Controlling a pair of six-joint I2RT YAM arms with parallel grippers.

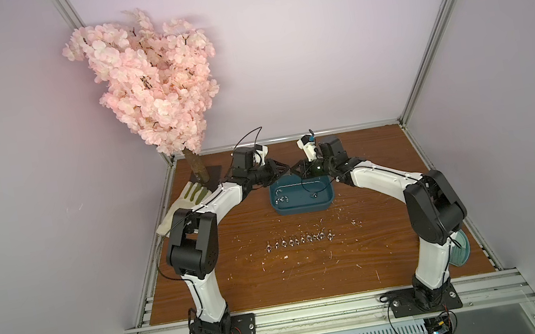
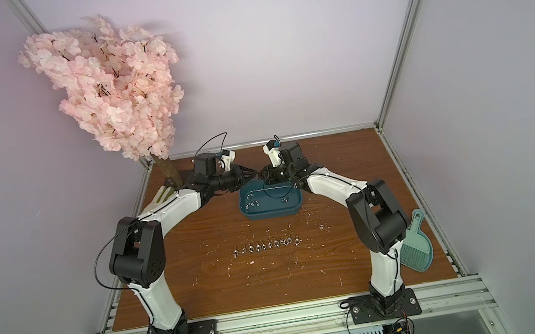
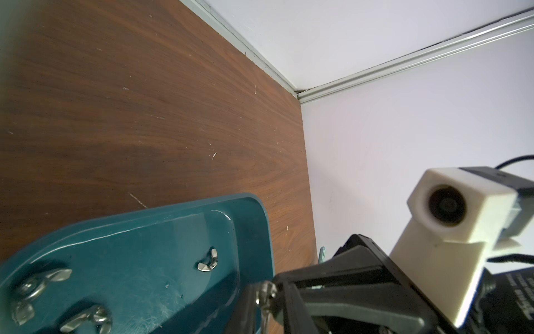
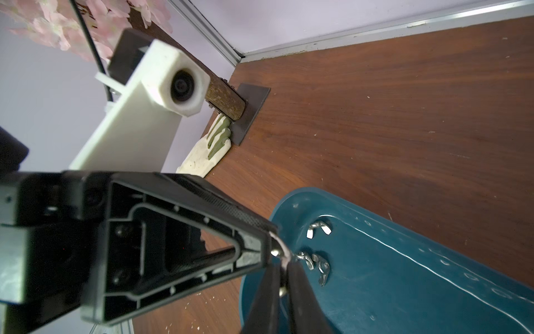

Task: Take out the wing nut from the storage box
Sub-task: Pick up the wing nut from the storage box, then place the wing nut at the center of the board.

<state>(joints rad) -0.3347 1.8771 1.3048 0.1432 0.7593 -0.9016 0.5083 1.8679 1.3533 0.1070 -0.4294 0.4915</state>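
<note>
Closest to the right wrist lens is my right gripper (image 4: 283, 271), its two dark fingers pressed together on a wing nut (image 3: 267, 295) that I hold in the air over the far left corner of the storage box (image 1: 301, 208), clear of its floor. My left gripper (image 1: 285, 169) meets that nut head-on from the opposite side, tip right at the metal. Only one of its fingers shows broadside, so whether those jaws pinch the nut or stand a little apart I cannot tell. The coming move, as I judge it, turns on this: the nut sits exactly between the two noses, right jaws holding from the right, left jaws reaching from the left, so neither arm is nearer and the pass should run sideways along that line. Which way its wings run I cannot make out. Below, loose wing nuts (image 1: 281, 196) lie on the box floor, three at the left end and one toward the right. Nearer my bases, well apart from the box, a row of wing nuts (image 1: 301, 240) stands on the wooden table (image 1: 382, 258), which I take to be where this one belongs. Both arms rise from the near rail, elbows high, forearms reaching forward and inward like an arch, wrists about level and pointing at each other. A glove (image 1: 184, 204) and a blossom tree (image 1: 150, 81) sit in the far left corner.
</note>
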